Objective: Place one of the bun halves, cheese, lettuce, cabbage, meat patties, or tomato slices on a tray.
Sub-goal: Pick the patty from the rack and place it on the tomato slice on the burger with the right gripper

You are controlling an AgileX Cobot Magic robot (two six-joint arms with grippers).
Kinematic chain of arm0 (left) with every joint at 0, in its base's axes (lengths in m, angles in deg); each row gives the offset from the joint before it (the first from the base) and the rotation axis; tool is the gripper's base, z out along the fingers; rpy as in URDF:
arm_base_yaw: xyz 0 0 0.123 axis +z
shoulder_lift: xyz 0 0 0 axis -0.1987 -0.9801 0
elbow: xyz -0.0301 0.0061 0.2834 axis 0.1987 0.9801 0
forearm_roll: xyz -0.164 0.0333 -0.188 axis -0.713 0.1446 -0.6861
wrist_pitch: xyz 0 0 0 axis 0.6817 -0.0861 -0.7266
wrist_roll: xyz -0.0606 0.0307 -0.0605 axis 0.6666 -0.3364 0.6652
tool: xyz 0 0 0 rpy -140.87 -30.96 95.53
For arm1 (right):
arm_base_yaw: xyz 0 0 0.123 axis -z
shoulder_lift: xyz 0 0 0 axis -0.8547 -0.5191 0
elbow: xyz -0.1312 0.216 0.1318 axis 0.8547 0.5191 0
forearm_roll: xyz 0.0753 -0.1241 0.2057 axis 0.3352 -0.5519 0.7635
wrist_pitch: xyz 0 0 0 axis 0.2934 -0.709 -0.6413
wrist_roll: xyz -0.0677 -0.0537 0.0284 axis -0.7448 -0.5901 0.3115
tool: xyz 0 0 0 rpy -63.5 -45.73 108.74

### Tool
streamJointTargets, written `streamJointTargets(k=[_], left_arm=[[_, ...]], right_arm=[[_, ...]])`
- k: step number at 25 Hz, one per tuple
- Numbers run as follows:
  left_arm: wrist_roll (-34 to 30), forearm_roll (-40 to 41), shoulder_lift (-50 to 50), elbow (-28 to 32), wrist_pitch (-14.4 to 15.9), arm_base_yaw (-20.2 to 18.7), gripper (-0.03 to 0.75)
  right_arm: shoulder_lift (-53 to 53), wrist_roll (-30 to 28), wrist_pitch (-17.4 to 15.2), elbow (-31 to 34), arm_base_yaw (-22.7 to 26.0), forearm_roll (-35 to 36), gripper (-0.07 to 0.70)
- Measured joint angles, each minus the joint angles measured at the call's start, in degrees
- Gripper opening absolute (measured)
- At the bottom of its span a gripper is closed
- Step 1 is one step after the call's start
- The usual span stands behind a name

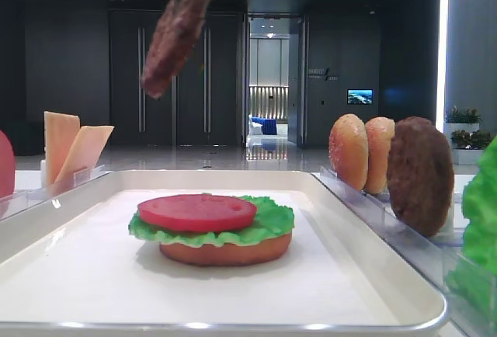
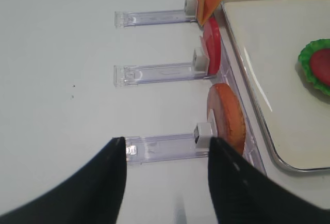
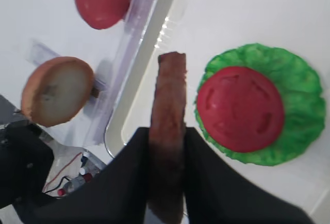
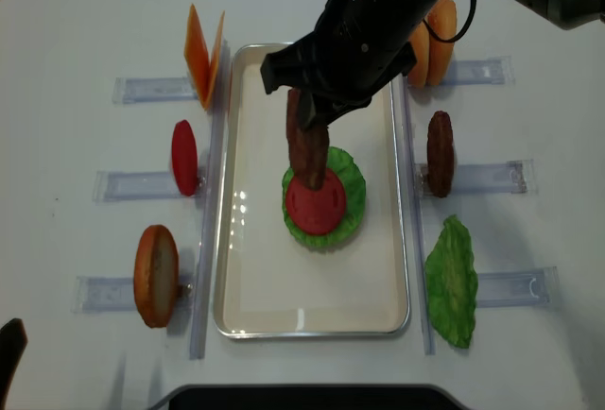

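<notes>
A dark brown meat patty (image 4: pixel 306 141) is clamped edge-on between the fingers of the right gripper (image 3: pixel 166 152) and is held in the air above the white tray (image 4: pixel 255 268), over its middle part, just beside the stack already lying there. That stack is made up of a bun half (image 1: pixel 225 251) at the bottom, a green lettuce leaf (image 4: pixel 345 193) over it, and a red tomato slice (image 4: pixel 315 204) on top; the held patty is seen hanging above and slightly to the left of it in the low exterior view, not touching it. In the clear racks (image 4: pixel 151 89) on the left of the tray, cheese slices (image 4: pixel 203 51), a second tomato slice (image 4: pixel 183 157) and another bun half (image 4: pixel 156 275) are stood on edge. On the right side, two more bun halves (image 4: pixel 433 37), a second patty (image 4: pixel 440 152) and a spare lettuce leaf (image 4: pixel 452 282) are kept. The left gripper (image 2: pixel 167 182) is held low over the white table (image 2: pixel 56 79), near the rack with the bun half; its fingers are spread apart with nothing between them.
</notes>
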Motion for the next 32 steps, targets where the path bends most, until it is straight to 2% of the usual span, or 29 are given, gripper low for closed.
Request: streamJointTargets(k=[4,13,24,32], left_arm=[[0.0,0.0,0.0,0.0,0.0,0.0,0.391],[0.0,0.0,0.0,0.0,0.0,0.0,0.391],[0.0,0.0,0.0,0.0,0.0,0.0,0.391],[0.0,0.0,0.0,0.0,0.0,0.0,0.391]], right_arm=[[0.0,-1.8,1.2,0.2,0.0,2.7,0.136],[0.0,-3.5,4.6,3.7,0.0,2.9,0.136],[0.0,-10.1,14.0,13.7,0.0,8.3,0.136],[-0.8,-11.9,16.5,14.4,0.0,9.1,0.136]])
